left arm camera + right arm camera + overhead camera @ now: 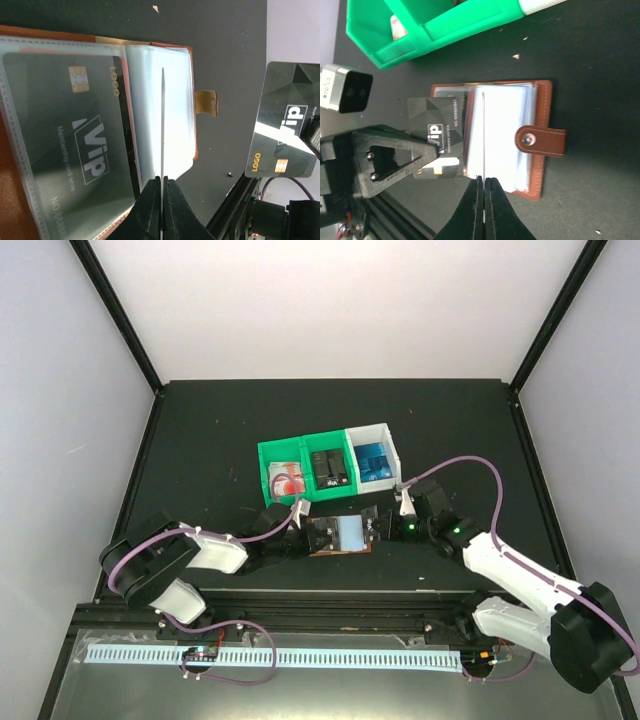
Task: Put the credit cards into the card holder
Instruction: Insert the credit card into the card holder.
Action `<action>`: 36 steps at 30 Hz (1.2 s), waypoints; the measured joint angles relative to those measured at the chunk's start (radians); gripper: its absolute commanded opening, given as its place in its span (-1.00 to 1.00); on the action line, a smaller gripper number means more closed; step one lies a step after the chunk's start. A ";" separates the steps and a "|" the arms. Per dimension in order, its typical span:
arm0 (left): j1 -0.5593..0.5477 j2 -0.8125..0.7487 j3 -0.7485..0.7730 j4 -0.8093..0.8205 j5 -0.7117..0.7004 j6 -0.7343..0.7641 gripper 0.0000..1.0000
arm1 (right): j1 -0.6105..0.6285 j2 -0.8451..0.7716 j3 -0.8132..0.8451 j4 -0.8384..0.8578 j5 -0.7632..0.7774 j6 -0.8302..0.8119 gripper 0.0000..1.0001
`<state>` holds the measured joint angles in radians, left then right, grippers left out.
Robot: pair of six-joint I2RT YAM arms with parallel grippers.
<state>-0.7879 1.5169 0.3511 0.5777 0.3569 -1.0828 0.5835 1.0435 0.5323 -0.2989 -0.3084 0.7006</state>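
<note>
Black table (200, 440): card holder (540, 165) pockets a VIP card (85, 145); left gripper (162, 182), right gripper (483, 180) each pinch black cards (282, 125).

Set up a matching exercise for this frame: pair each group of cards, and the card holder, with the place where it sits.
Things:
1. red-and-white cards
2. black cards
3. blue cards
4. card holder

Places:
a. white bin
b. open on the table, on the near side of the bins
c. left green compartment
d. green compartment beside the white bin

Pairs: 1-c, 2-d, 3-a, 4-b
</note>
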 measured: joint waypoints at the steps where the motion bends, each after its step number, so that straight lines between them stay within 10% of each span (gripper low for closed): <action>1: 0.000 0.000 0.000 0.002 -0.001 0.000 -0.97 | 0.000 0.003 -0.004 0.012 -0.016 0.000 -0.98; 36: 0.001 -0.020 0.002 -0.017 -0.021 0.003 -0.97 | 0.078 0.249 -0.019 0.161 0.113 0.055 -0.98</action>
<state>-0.7868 1.4971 0.3527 0.5610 0.3355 -1.0801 0.6617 1.2922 0.5133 -0.1379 -0.1951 0.7559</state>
